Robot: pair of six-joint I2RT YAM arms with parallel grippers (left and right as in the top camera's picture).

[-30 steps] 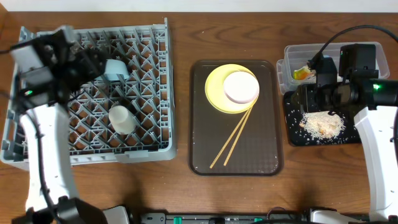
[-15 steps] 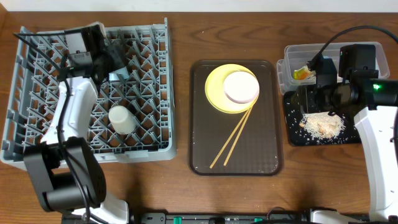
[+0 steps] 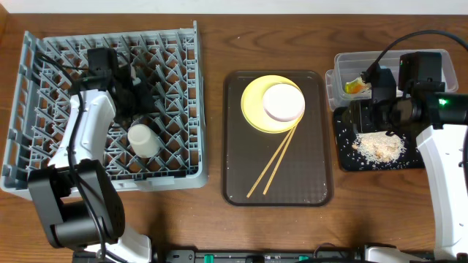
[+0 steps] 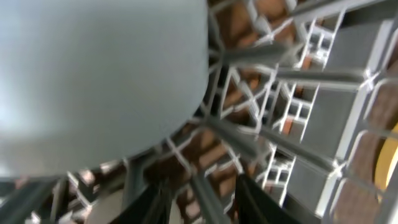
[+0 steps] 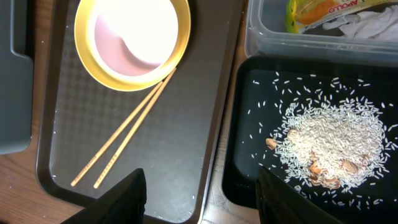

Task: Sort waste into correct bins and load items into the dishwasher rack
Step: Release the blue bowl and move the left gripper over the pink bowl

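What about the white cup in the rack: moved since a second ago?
No. The white cup stays on the same cells of the grey rack.

White bowl (image 3: 283, 101) on yellow plate (image 3: 251, 106), chopsticks (image 3: 274, 164) touching; rice (image 3: 379, 146) in black tray (image 3: 346, 162), cup (image 3: 143, 139) in grey rack (image 3: 44, 150)

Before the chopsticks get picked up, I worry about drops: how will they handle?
The chopsticks look thin and stiff, probably light. Lying flat on the brown tray, they may slide or roll from a pinch. Their upper ends meet the yellow plate, which might get nudged.
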